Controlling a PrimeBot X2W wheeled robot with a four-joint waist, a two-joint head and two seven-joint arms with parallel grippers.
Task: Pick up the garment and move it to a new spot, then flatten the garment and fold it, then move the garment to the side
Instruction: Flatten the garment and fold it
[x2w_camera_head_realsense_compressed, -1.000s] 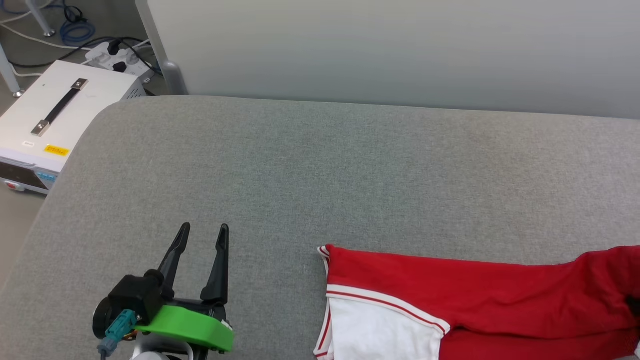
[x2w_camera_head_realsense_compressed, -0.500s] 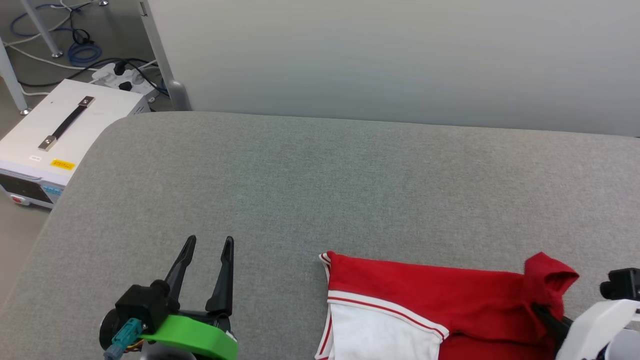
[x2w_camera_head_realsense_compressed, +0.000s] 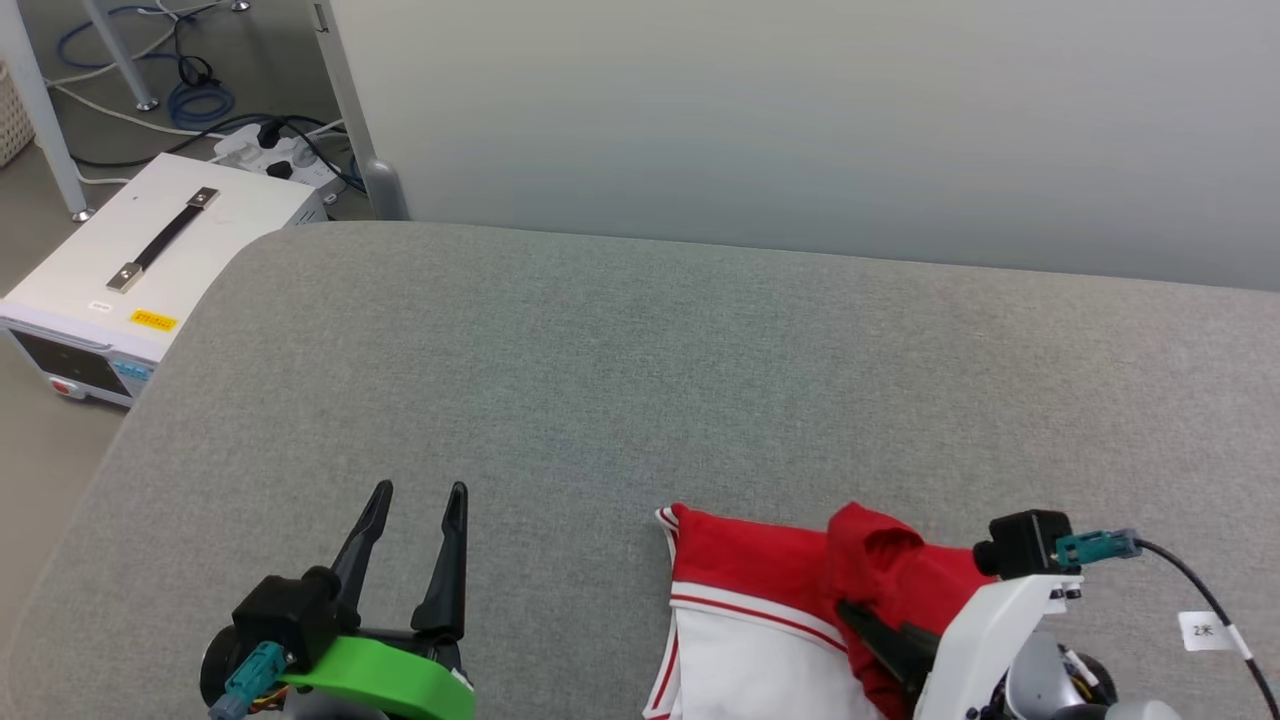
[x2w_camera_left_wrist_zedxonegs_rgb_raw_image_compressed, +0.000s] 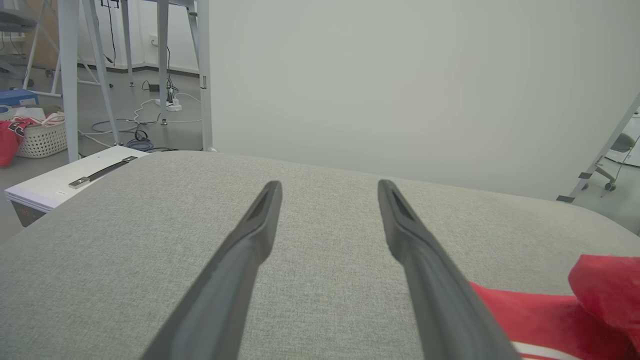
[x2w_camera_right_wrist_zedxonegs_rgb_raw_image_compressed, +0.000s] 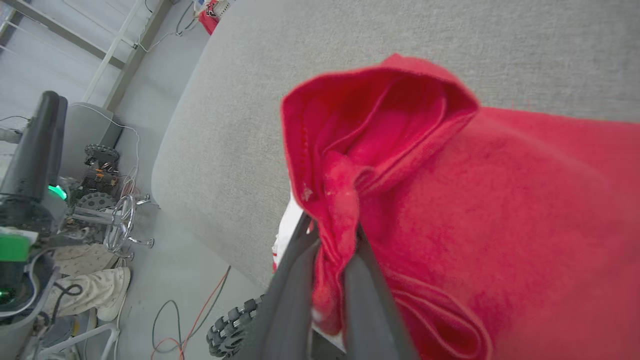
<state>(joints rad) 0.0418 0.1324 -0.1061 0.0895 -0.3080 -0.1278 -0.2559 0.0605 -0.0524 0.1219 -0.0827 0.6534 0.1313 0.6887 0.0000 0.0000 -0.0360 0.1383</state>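
A white box (x2w_camera_head_realsense_compressed: 250, 215) with a black handle sits on the floor off the left end of a grey padded table (x2w_camera_head_realsense_compressed: 600, 350). Over the table's near left part, the left gripper (x2w_camera_head_realsense_compressed: 420, 490) hovers with its fingers spread apart, holding nothing. At the table's near edge, right of centre, lies the red shirt (x2w_camera_head_realsense_compressed: 750, 560), one white sleeve (x2w_camera_head_realsense_compressed: 740, 670) showing. The right gripper (x2w_camera_head_realsense_compressed: 850, 612) is clenched on a fold of its red cloth, which stands in a small peak above the table.

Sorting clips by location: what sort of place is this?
Probably a robotics lab: a white handled instrument box and a cabled white power strip on the floor beside the grey fabric-covered table.
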